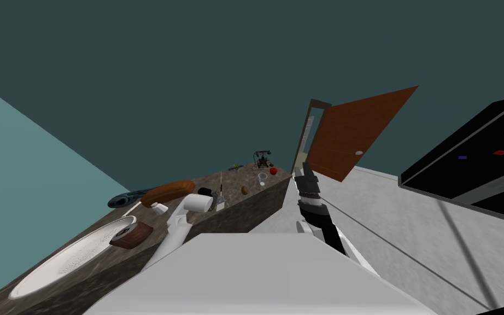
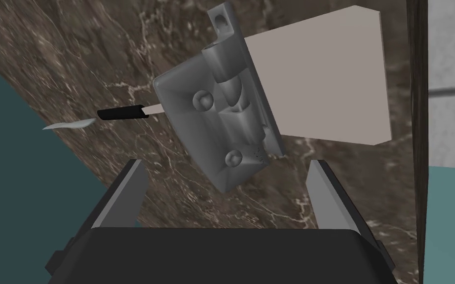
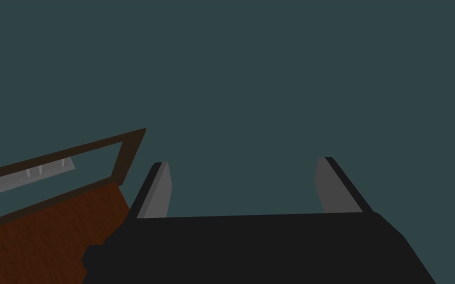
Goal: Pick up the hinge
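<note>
Hovering above grey hinge [image 2: 216, 123] on brown marbled worktop [image 2: 73, 64] with left fingers [image 2: 132, 192] spread wide, gripping nothing; same with right fingers [image 3: 157, 192], spread, empty.

**Three viewpoints around a dark marbled worktop: head, left wrist, right wrist.**

The head camera looks steeply down and forward with a strong roll. From there the worktop [image 1: 248, 178] runs slantwise toward an open brown door [image 1: 355, 131], with a dark teal wall [image 1: 191, 65] behind and grey floor [image 1: 409, 219] alongside. The left wrist camera sits close above the worktop [image 2: 73, 64] and faces down past the left gripper [image 2: 226, 162] onto a grey hinge [image 2: 221, 118] and the flat beige blade of a black-handled tool near the front edge. The head view shows that same spot small, at the left gripper [image 1: 214, 198]. The right wrist camera rides the right gripper [image 1: 303, 175], off the worktop's right end. It faces the wall [image 3: 271, 74] from well away and shares the door [image 3: 39, 231] with the head view.
</note>
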`<state>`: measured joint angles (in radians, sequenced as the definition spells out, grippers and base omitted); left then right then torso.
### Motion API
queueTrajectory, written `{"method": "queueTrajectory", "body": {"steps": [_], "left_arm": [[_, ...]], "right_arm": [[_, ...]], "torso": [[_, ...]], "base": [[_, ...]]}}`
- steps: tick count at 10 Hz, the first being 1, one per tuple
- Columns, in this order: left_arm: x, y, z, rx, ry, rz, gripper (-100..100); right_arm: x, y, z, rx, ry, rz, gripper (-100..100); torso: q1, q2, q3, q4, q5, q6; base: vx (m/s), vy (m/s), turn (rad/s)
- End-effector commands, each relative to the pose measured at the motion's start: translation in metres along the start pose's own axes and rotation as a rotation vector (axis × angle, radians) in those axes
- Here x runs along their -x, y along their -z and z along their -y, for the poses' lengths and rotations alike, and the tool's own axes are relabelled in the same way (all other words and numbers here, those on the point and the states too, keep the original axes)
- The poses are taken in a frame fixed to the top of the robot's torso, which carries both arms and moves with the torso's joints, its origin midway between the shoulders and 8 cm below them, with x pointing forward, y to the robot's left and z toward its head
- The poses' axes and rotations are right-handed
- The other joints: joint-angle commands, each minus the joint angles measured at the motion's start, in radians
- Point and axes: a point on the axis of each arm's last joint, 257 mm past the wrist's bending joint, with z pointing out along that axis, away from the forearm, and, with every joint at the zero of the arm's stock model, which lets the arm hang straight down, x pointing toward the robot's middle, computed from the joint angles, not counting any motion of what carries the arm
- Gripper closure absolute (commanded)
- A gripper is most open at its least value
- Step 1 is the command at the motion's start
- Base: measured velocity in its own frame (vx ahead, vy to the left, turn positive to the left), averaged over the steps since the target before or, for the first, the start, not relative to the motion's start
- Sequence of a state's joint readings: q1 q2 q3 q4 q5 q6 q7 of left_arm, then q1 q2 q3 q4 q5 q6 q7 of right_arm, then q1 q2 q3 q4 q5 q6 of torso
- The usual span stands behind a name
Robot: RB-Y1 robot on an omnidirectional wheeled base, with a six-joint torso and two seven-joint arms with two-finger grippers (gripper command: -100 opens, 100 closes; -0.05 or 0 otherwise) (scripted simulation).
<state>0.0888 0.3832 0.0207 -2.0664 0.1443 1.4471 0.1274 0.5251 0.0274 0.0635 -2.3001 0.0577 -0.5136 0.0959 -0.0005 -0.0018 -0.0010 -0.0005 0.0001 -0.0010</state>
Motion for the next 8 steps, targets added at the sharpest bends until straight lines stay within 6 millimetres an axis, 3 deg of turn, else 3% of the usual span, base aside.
{"method": "queueTrajectory", "body": {"steps": [1, 2, 3, 7, 8], "left_arm": [[-0.0003, -0.0068, -0.0007, -0.004, -0.002, -0.001, -100], [-0.0003, -0.0049, -0.0006, -0.001, -0.001, -0.001, -100], [-0.0004, -0.0055, -0.0001, -0.003, -0.001, -0.001, 100], [-0.0003, -0.0055, -0.0004, -0.002, 0.000, -0.001, 100], [-0.0004, -0.0055, -0.0005, -0.002, -0.001, -0.001, 0]], "right_arm": [[0.0000, 0.0000, 0.0000, 0.000, 0.000, 0.000, 0], [0.0000, 0.0000, 0.0000, 0.000, 0.000, 0.000, 0], [0.0000, 0.0000, 0.0000, 0.000, 0.000, 0.000, 0], [0.0000, 0.0000, 0.0000, 0.000, 0.000, 0.000, 0], [0.0000, 0.0000, 0.0000, 0.000, 0.000, 0.000, 0]], "torso": [[0.000, 0.000, 0.000, 0.000, 0.000, 0.000], [0.000, 0.000, 0.000, 0.000, 0.000, 0.000], [0.000, 0.000, 0.000, 0.000, 0.000, 0.000], [0.000, 0.001, 0.001, 0.000, 0.000, 0.000], [0.000, 0.001, 0.001, 0.000, 0.000, 0.000]], "base": [[0.019, 0.001, 0.009], [0.008, 0.000, 0.001], [0.000, 0.000, 0.000], [0.000, 0.000, 0.000], [0.000, 0.000, 0.000]]}}
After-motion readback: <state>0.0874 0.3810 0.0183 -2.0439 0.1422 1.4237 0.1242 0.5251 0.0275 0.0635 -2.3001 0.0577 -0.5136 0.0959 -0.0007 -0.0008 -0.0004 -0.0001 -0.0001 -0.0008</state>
